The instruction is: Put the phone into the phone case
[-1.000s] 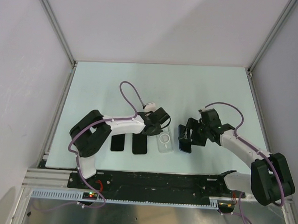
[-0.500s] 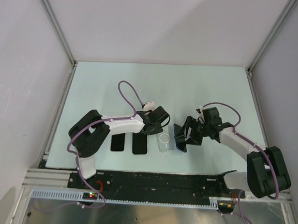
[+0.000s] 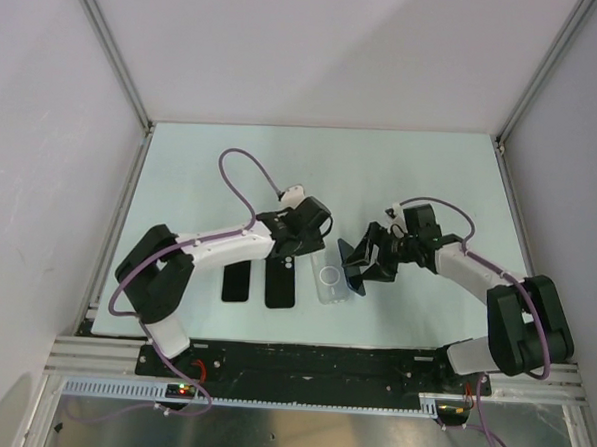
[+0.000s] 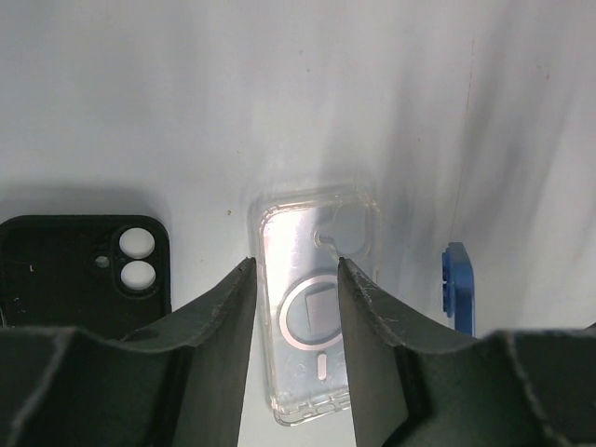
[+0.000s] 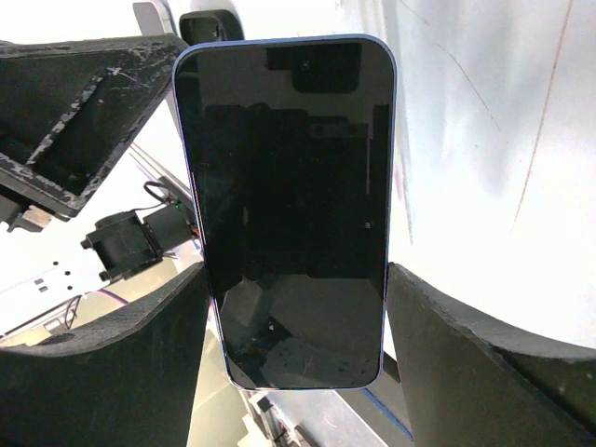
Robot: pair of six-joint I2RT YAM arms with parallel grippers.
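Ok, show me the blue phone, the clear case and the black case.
blue phone (image 5: 289,214), right wrist view, middle of its dark screen.
clear case (image 4: 309,312), left wrist view, inside its round ring.
black case (image 4: 65,270), left wrist view, flat part beside the camera holes.

Blue phone (image 5: 289,214) tilted, clear case (image 4: 312,233) flat

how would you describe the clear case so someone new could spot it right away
On the table, look near the front edge between the two arms, where three flat rectangles lie in a row. The clear case is the rightmost, next to the blue phone in the right gripper. Unlike the black case beside it, it is see-through with a white ring.
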